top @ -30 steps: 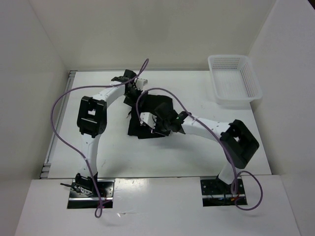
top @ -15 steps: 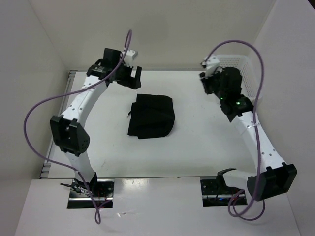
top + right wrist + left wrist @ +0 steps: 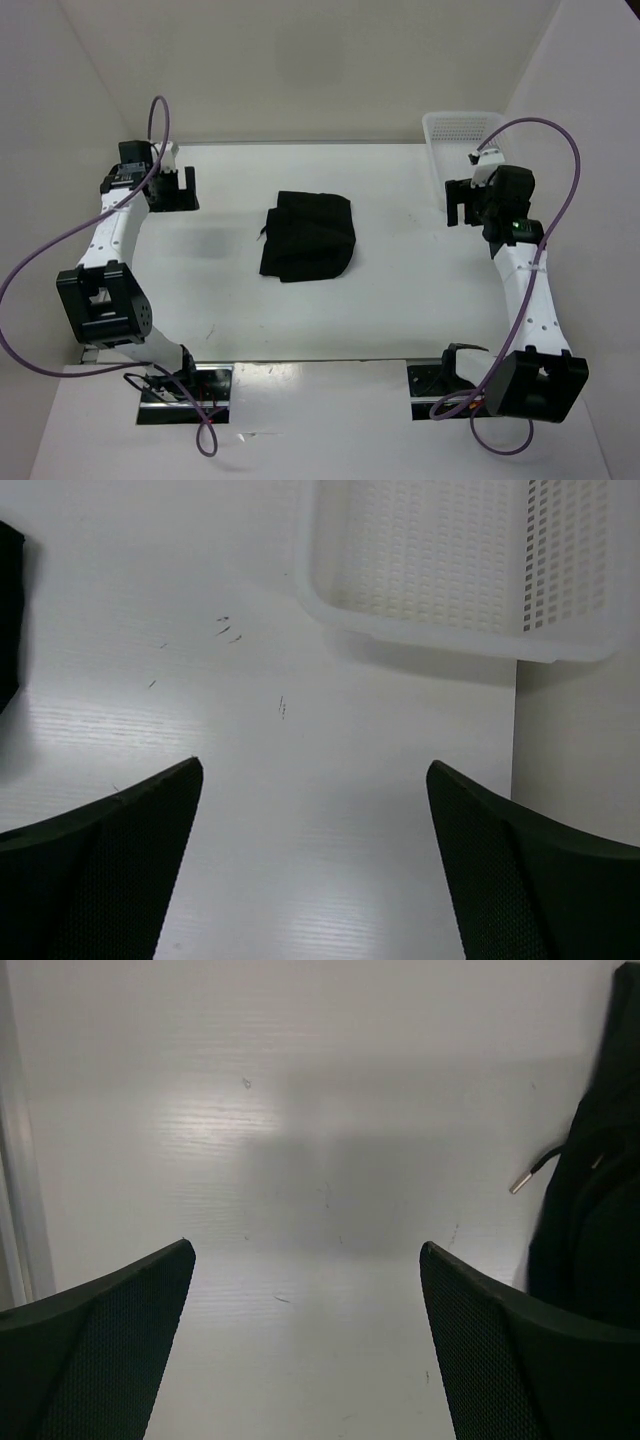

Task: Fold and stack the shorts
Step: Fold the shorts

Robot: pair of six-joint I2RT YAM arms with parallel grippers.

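The black shorts (image 3: 307, 237) lie folded into a compact rectangle in the middle of the white table, with nothing touching them. In the left wrist view their edge (image 3: 592, 1210) and a drawstring tip (image 3: 522, 1182) show at the right. My left gripper (image 3: 172, 189) hangs open over bare table far left of the shorts, its jaws wide apart (image 3: 305, 1255). My right gripper (image 3: 463, 203) is open too, off to the right of the shorts beside the basket, nothing between its fingers (image 3: 313, 770). A sliver of the shorts (image 3: 8, 610) shows at the left edge of the right wrist view.
A white mesh plastic basket (image 3: 452, 127) stands at the back right corner, partly behind the right arm; its near end shows at the top right of the right wrist view. White walls enclose the table on three sides. A metal rail (image 3: 18, 1190) runs along the left edge.
Both arms have pulled away from the shorts, the left one out to the far left, the right one out toward the basket. The right gripper has opened, and the shorts now lie alone, folded.
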